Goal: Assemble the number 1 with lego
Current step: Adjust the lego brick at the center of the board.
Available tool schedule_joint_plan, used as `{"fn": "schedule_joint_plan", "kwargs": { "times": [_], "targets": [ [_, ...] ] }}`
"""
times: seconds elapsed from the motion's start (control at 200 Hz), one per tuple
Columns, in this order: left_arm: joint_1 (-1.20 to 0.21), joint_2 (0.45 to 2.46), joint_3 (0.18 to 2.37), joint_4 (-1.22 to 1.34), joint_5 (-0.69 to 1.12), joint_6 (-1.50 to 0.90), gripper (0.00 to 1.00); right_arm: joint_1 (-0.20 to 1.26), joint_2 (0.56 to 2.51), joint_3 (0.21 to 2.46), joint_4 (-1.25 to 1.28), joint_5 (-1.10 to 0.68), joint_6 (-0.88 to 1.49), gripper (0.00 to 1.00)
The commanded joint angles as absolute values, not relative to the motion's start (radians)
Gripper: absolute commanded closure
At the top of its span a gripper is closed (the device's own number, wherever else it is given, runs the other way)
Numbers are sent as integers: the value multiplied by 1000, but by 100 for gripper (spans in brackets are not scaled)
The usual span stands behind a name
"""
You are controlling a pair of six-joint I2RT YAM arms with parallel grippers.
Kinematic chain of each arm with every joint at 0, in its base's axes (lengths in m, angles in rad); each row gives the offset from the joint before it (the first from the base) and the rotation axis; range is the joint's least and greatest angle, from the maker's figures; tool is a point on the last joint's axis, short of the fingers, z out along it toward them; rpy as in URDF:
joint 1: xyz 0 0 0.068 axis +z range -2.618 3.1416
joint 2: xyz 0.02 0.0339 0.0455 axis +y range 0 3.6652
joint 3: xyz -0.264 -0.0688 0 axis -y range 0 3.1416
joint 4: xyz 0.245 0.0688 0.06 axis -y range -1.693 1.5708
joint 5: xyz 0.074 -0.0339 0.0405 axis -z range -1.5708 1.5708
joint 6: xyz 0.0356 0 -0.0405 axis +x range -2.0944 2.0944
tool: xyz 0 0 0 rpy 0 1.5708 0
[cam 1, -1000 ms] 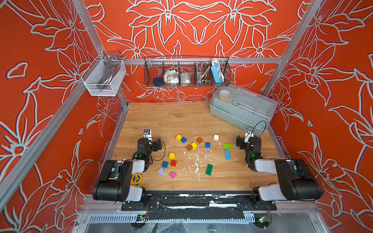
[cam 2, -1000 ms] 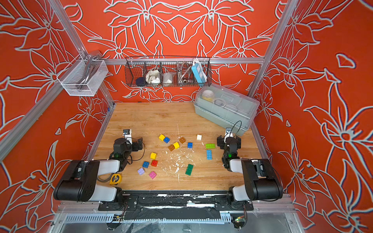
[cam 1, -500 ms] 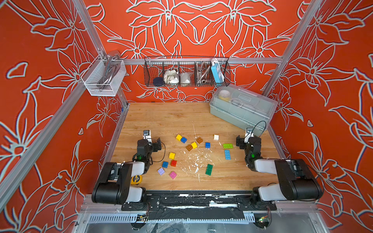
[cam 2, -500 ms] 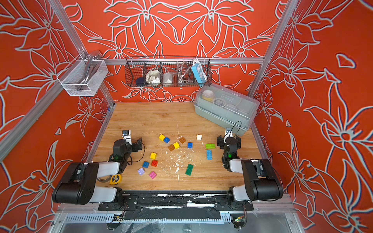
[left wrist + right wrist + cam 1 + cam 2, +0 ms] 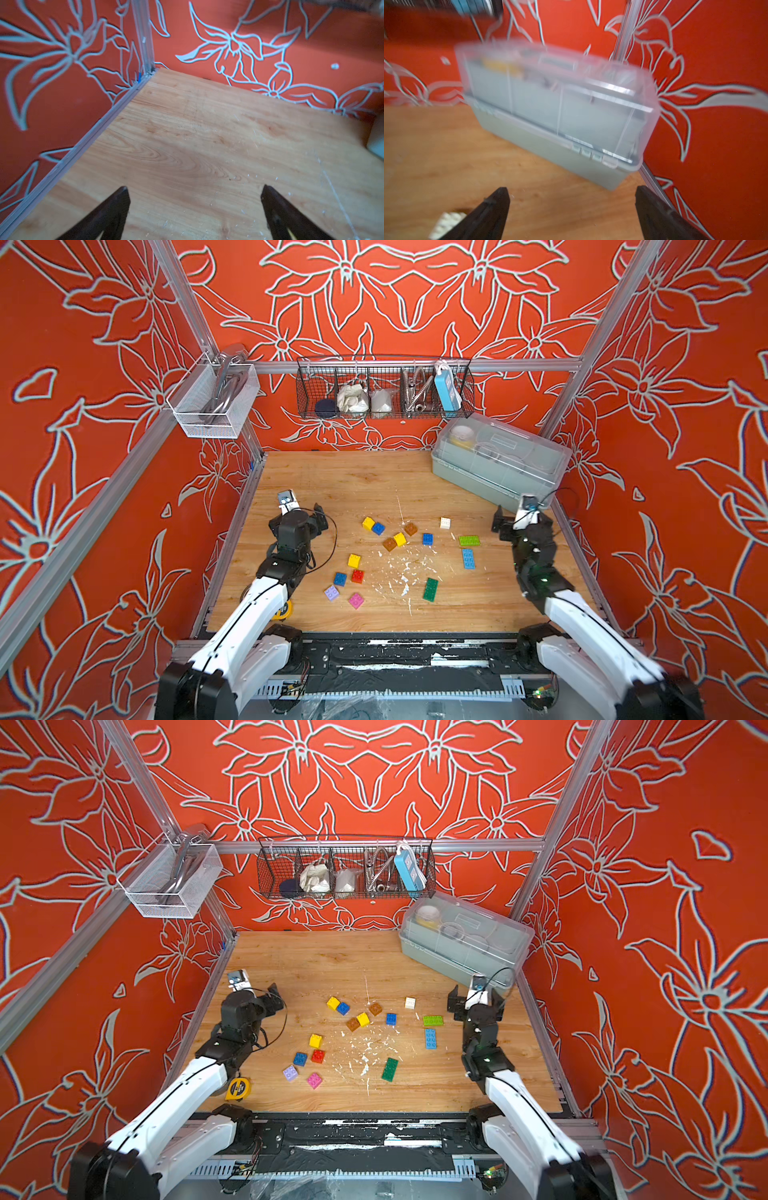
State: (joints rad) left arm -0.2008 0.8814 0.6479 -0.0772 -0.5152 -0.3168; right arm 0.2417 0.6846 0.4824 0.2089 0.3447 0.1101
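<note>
The left gripper [image 5: 194, 187] is being held with jaws wide apart and empty above the wooden table [image 5: 187, 135]. The right gripper [image 5: 571, 187] is being held equally spread, empty, facing a clear-lidded box [image 5: 550, 104], a white brick [image 5: 446, 223] near one finger [image 5: 492, 212]. The lego [image 5: 354, 560] is being left scattered between both grippers.

**Both top views:** bright, even overhead light; soft, short shadows fall on the counter [image 5: 374, 481]; frame posts [image 5: 596, 331] splay toward the corners; the right arm [image 5: 590, 626] smears at 5 o'clock.
**Right wrist view:** heavy blur over the plastic box [image 5: 550, 99] and white brick [image 5: 446, 224].
**Left wrist view:** mildly soft; the left claw [image 5: 194, 187] reads as dark wedges.
</note>
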Motion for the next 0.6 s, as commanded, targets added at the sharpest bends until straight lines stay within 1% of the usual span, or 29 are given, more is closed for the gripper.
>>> {"fn": "schedule_joint_plan", "kwargs": {
  "times": [0.0, 0.04, 0.09, 0.17, 0.27, 0.31, 0.365, 0.425, 0.48, 0.54, 0.591],
  "targets": [
    [-234, 795, 799, -642, -674, -636, 1, 244, 488, 589, -345, 150, 380, 0],
    [-236, 752, 836, -716, -639, -685, 1, 244, 427, 613, -462, 64, 451, 1],
    [-248, 695, 883, -797, -548, -711, 1, 243, 366, 605, -522, -6, 540, 1],
    [-267, 614, 945, -848, -333, -549, 1, 243, 296, 591, -586, -138, 657, 0],
    [-282, 572, 1032, -954, -174, -476, 1, 243, 282, 651, -726, -212, 764, 0],
    [-286, 578, 1066, -1013, -174, -484, 1, 243, 308, 687, -786, -226, 773, 0],
    [-294, 594, 1095, -1101, -237, -529, 1, 243, 367, 739, -876, -227, 770, 1],
    [-309, 605, 1094, -1149, -281, -562, 1, 243, 481, 802, -959, -254, 733, 0],
    [-317, 606, 1082, -1140, -261, -553, 1, 245, 599, 862, -1035, -287, 690, 1],
    [-319, 613, 1084, -1134, -235, -543, 1, 263, 719, 902, -1108, -301, 672, 7],
    [-321, 627, 1088, -1150, -250, -550, 1, 314, 768, 915, -1134, -251, 694, 10]
  ]
}}
